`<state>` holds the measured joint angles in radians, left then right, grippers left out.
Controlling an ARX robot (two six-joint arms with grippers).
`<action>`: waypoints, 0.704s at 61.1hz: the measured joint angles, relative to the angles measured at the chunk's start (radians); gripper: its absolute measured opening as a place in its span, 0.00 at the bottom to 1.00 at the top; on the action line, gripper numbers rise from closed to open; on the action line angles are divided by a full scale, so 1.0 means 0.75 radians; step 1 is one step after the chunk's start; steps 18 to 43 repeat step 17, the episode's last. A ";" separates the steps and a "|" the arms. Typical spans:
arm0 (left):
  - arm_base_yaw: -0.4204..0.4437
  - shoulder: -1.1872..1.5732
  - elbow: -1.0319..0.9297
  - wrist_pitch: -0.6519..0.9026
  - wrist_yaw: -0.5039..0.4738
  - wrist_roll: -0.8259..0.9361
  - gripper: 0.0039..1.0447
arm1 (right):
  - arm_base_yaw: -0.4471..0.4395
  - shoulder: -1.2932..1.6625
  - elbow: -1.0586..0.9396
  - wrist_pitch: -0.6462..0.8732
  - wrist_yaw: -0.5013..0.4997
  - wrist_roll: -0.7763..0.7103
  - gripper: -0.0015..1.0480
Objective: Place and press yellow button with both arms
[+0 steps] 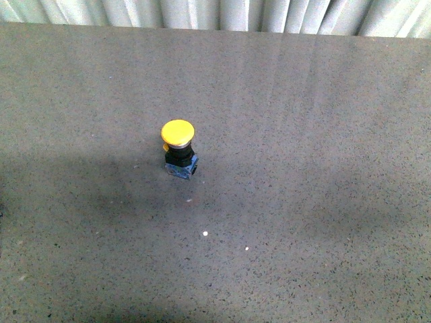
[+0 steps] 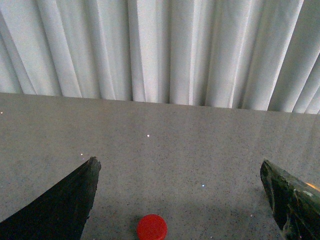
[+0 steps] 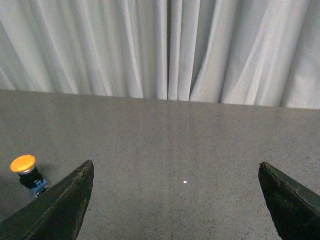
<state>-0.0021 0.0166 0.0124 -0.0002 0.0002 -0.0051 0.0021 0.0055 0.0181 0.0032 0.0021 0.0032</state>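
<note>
The yellow button (image 1: 179, 148) stands upright on the grey table near the middle of the front view, with a yellow cap, black body and blue-grey base. It also shows in the right wrist view (image 3: 26, 170), off to the side of my right gripper's fingers. My right gripper (image 3: 176, 172) is open and empty, its jaws wide apart above bare table. My left gripper (image 2: 180, 170) is open and empty too, jaws wide apart. Neither arm shows in the front view.
A small red round cap (image 2: 152, 227) lies on the table between the left fingers, close to the wrist camera. A white pleated curtain (image 1: 222, 13) hangs behind the table's far edge. The grey speckled table (image 1: 303, 202) stretches all round the button.
</note>
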 joint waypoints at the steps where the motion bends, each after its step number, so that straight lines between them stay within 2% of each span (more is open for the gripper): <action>1: 0.000 0.000 0.000 0.000 0.000 0.000 0.91 | 0.000 0.000 0.000 0.000 0.000 0.000 0.91; 43: 0.000 0.000 0.000 0.000 0.000 0.000 0.91 | 0.000 0.000 0.000 0.000 0.000 0.000 0.91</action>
